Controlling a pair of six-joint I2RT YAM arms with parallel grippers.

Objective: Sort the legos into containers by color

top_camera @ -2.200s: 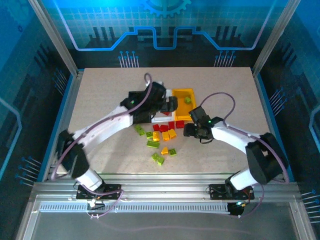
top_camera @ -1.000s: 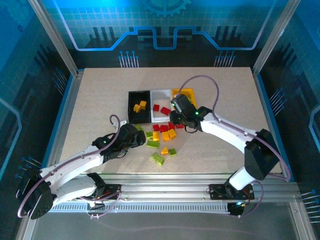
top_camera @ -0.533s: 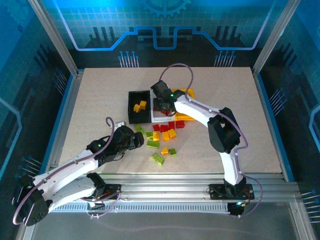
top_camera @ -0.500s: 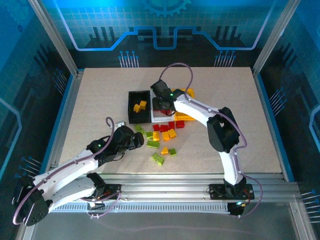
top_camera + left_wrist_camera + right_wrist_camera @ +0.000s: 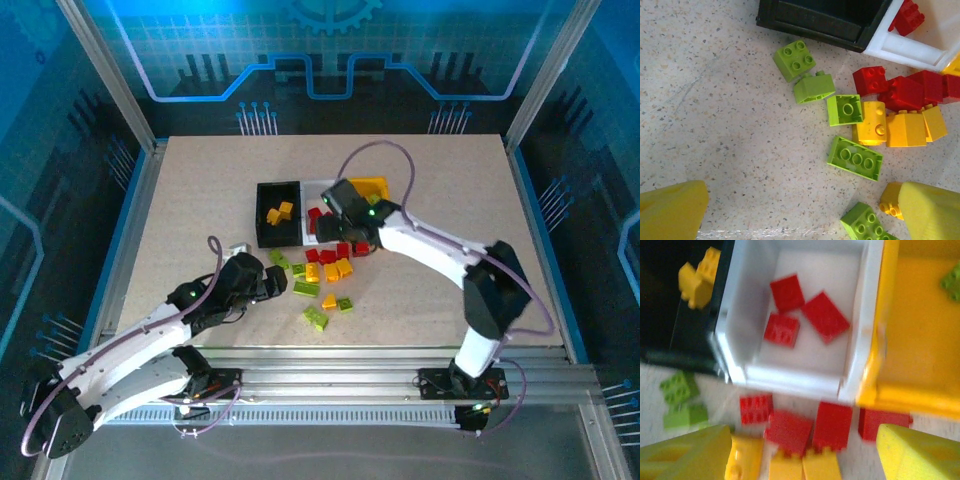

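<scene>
The containers stand in a row: a black bin (image 5: 280,213) holding yellow legos (image 5: 697,280), a white bin (image 5: 795,377) holding three red legos (image 5: 825,316), and a yellow bin (image 5: 372,186) holding a green lego (image 5: 952,282). Loose red, yellow and green legos (image 5: 325,265) lie on the table in front of the bins. My right gripper (image 5: 345,215) hovers open over the white bin's front edge, empty. My left gripper (image 5: 270,283) is open low over the table left of the pile, with a long green lego (image 5: 855,158) ahead of it and a green brick (image 5: 862,225) by its right finger.
Two green legos (image 5: 317,318) lie apart nearer the table's front edge. The right arm reaches in from the right, across the table in front of the yellow bin. Bare tabletop (image 5: 200,200) lies left of the black bin. Metal frame rails edge the table.
My right gripper carried a red lego from the pile to the white bin, opened and let it go there, then drew back slightly. The left gripper stayed open and drew back from the bins, down toward the table.
</scene>
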